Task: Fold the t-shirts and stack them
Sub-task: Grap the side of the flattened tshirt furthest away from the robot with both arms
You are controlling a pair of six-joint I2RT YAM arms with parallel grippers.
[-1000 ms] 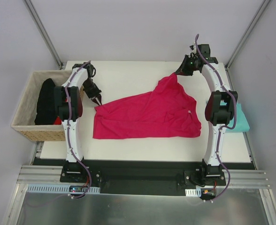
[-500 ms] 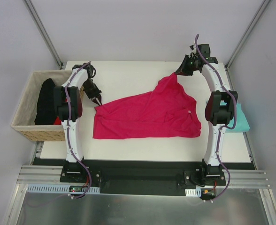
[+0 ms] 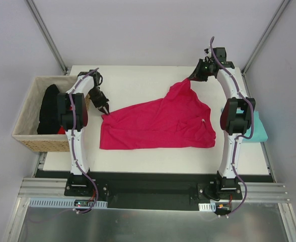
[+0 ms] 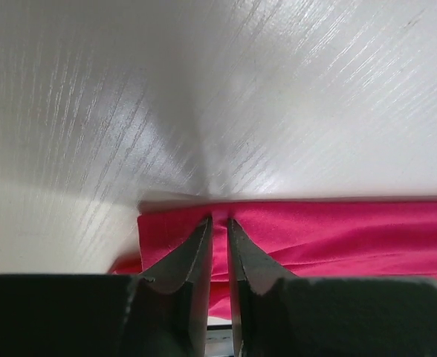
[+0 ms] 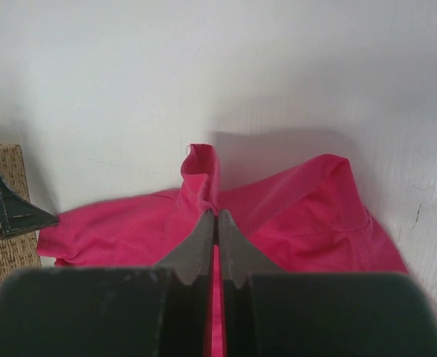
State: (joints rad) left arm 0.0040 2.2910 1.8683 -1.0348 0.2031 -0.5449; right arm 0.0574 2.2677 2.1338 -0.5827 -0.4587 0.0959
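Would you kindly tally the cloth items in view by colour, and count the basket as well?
Crimson-pink t-shirt: 1
Teal t-shirt: 1
Black cloth, in the basket: 1
Wicker basket: 1
Red cloth, in the basket: 1
Total: 5

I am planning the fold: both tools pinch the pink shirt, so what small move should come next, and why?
Probably draw the left tool and right tool apart: each pinches an edge of the crimson shirt, which lies wrinkled and slack on the table.
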